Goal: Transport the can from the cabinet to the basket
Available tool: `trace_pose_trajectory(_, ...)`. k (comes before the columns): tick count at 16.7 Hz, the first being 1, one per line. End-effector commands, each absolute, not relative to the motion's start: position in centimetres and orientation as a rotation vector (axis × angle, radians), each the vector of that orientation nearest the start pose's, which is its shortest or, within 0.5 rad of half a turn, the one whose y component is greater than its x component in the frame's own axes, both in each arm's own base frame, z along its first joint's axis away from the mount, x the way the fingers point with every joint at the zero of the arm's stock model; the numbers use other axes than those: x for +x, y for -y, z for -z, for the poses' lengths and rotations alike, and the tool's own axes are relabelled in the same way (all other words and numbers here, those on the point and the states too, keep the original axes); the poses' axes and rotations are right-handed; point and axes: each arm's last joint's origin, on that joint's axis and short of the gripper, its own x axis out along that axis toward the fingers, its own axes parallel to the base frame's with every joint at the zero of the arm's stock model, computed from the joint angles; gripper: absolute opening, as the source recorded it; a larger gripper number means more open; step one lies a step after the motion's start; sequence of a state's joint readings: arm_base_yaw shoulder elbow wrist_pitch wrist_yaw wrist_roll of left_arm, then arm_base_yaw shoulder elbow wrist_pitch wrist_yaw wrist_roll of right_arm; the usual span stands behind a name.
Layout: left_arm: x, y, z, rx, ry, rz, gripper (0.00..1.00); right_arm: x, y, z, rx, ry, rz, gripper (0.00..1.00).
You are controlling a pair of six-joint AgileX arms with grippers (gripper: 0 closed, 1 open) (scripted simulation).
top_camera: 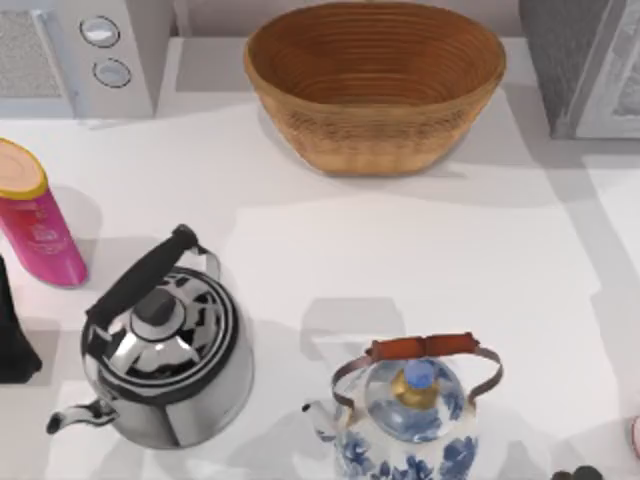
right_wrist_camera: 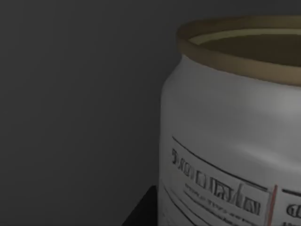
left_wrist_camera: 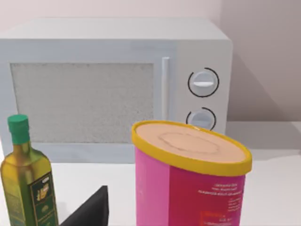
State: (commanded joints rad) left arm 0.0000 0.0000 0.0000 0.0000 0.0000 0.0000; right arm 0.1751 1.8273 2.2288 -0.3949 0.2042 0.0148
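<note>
The can point(right_wrist_camera: 225, 141) looms close in the right wrist view: silver, with a tan rim and a label of dark print and a red line, upright in a dim grey space. A dark part of my right gripper point(right_wrist_camera: 141, 212) shows just beside its base. The basket point(top_camera: 375, 85), wide, woven and tan-brown, sits at the back middle of the table with nothing visible in it. My left arm point(top_camera: 12, 335) rests at the left edge, in front of the pink cylinder.
A pink cylinder point(top_camera: 35, 215) with a yellow-rimmed top stands at the left, near a microwave point(top_camera: 85, 50) and an olive oil bottle point(left_wrist_camera: 28, 183). A steel kettle point(top_camera: 165, 345) and a blue-and-white kettle point(top_camera: 415, 415) occupy the front. A grey cabinet point(top_camera: 585, 65) stands back right.
</note>
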Motion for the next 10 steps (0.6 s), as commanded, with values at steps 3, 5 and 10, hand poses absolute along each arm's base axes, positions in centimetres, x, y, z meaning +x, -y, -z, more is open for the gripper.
trace_pose_trajectory(3,10.6,0.1,-16.0,0.000,0.000,0.000,1.00,38.7,-7.0,-50.7,0.001,0.009,0.009,0.00)
trace_pose_trajectory(5,10.6,0.1,-16.0,0.000,0.000,0.000,1.00,38.5,-7.1,-50.8,0.002,0.011,0.006,0.00)
trace_pose_trajectory(10,10.6,0.1,-16.0,0.000,0.000,0.000,1.00,33.9,-7.8,-53.0,0.000,0.007,0.004,0.00)
